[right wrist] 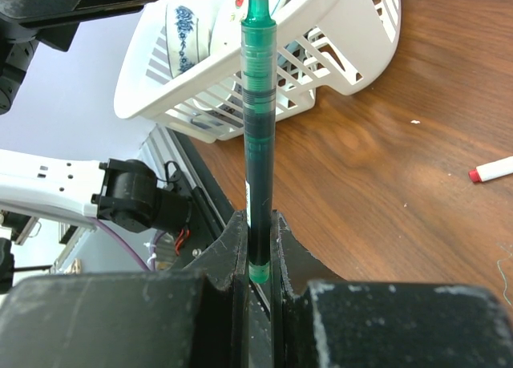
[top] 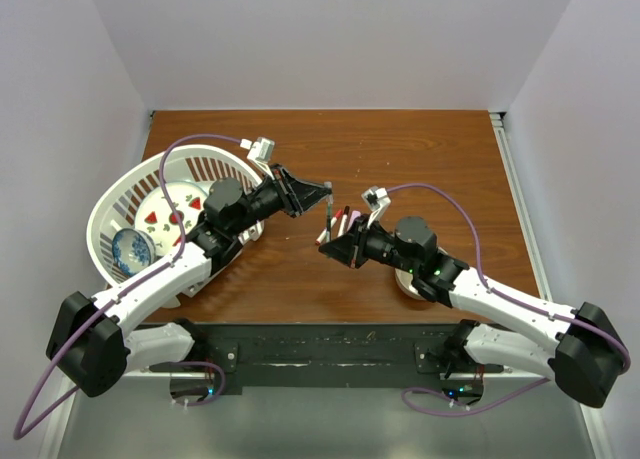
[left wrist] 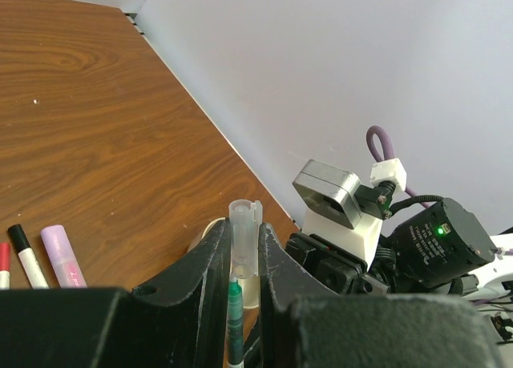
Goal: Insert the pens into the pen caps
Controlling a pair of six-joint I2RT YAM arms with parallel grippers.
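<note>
My left gripper (left wrist: 244, 233) is shut on a translucent pen cap (left wrist: 245, 224), held upright between the jaws with its open end facing down. My right gripper (right wrist: 258, 224) is shut on the lower end of a green pen (right wrist: 258, 119). The pen's tip points up at the cap and sits right at the cap's mouth in the left wrist view (left wrist: 233, 312). In the top view the two grippers (top: 318, 192) (top: 335, 241) meet over the table's middle. A white pen with a black cap (left wrist: 28, 260), a pink marker (left wrist: 64, 257) and a red-tipped pen (right wrist: 490, 171) lie on the table.
A white basket (top: 110, 214) with a patterned bowl (top: 132, 249) and plates stands at the left, also in the right wrist view (right wrist: 337, 55). A pale round dish (top: 405, 284) sits under the right arm. The walls close in on three sides.
</note>
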